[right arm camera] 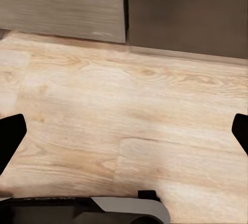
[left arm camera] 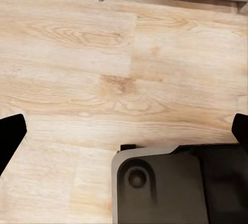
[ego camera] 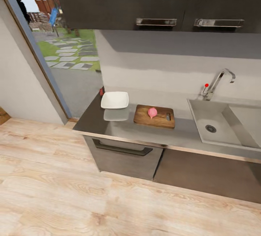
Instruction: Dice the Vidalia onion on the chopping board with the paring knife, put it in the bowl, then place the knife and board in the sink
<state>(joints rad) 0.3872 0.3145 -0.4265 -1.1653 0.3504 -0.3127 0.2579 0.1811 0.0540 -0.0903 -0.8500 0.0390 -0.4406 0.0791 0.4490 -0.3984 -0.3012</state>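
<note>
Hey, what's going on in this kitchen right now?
Nothing is being handled at the moment. The onion sits on the chopping board on the countertop, with the white bowl beside the board and the sink on the board's other side. Both wrist cameras look down at the wooden floor, and the left gripper and right gripper are open and hold nothing.

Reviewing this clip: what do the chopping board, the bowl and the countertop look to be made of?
Chopping board: looks like wood, warm brown with visible grain, matte. Bowl: plain white and smooth, probably ceramic, though plastic would look the same. Countertop: grey and glossy, since it mirrors the bowl beside it; polished stone, laminate or metal cannot be told apart here.
</note>
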